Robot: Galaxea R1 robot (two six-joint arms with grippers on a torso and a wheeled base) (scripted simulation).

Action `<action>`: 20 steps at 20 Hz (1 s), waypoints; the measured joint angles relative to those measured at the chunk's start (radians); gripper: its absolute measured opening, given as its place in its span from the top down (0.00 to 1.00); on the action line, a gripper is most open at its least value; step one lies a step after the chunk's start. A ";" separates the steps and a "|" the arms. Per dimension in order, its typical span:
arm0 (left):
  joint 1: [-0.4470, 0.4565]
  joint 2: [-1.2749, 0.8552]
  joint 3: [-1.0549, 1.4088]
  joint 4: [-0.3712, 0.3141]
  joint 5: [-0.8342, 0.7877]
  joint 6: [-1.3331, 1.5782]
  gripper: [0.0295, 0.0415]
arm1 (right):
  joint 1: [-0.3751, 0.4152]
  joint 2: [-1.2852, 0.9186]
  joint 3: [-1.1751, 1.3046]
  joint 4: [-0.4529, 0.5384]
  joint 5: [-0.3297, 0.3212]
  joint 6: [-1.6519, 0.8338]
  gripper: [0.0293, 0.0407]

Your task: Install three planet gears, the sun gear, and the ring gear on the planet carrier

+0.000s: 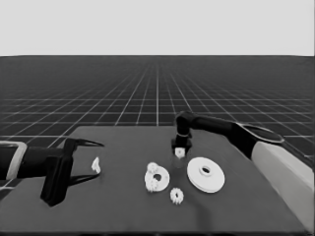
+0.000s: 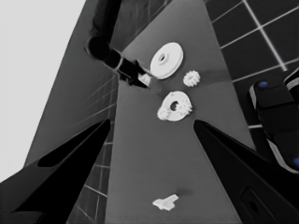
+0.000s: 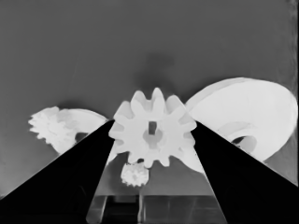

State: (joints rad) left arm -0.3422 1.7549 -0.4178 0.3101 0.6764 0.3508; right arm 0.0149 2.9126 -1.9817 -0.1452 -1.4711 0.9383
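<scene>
Nearest to me on the dark tabletop (image 1: 123,206), a small white toothed gear (image 1: 176,195) lies loose, close to the front edge. Just beyond it sits the smaller white round part with the wide centre hole (image 1: 157,177), flat, with two little white gears already resting on it. To its right, apart from it, lies the larger, thick white round part with a raised middle (image 1: 205,174). Off at the tabletop's left end, my left pincer (image 1: 83,160) waits with its fingers spread wide and nothing between them; a thin white piece (image 1: 96,164) lies just beside its tips. Farthest back, my right pincer (image 1: 180,150) hangs above the tabletop behind the two round parts, clamped on another small white toothed gear (image 3: 153,128), gripped at its rim from both sides.
</scene>
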 joint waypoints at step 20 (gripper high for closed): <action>0.000 0.000 0.000 0.000 0.000 0.000 0.25 | -0.145 0.034 0.319 -0.163 -0.014 0.361 0.83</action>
State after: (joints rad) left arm -0.3422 1.7549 -0.4178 0.3101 0.6764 0.3508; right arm -0.1299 2.9466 -1.6631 -0.3087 -1.4848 1.2989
